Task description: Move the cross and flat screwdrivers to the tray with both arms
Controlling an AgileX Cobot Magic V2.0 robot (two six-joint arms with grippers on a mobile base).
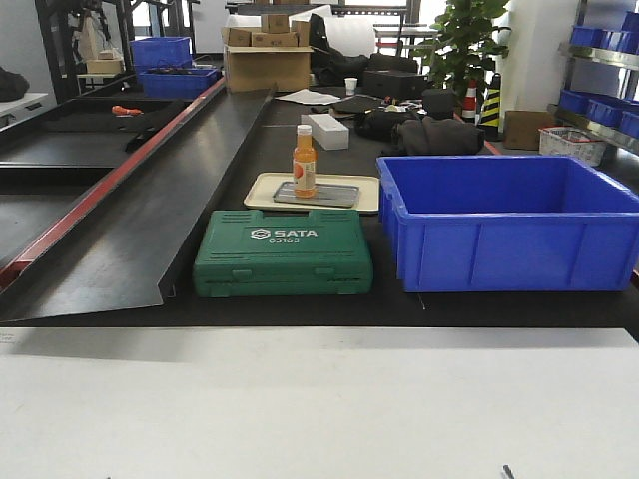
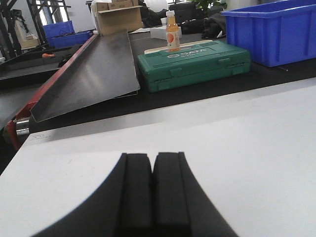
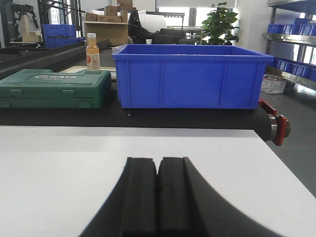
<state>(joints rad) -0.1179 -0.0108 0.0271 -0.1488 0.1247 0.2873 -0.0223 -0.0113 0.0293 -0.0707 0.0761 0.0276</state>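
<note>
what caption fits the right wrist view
Shut right gripper over white table, facing blue bin and green SATA case

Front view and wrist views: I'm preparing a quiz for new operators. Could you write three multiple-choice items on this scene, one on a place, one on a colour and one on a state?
1. Where does the orange bottle stand?
A. on the small grey tray behind the green tool case
B. on top of the tool case
C. lying on the floor

2. What colour is the large bin?
A. red
B. blue
C. yellow

3. How are the left gripper and right gripper?
A. both wide open
B. both shut, empty
C. each shut on a screwdriver

Answers:
1 A: the front view shows it upright on that tray, beyond the case.
2 B: its walls are plainly blue.
3 B: in each wrist view the black pads meet with nothing between them.
</note>
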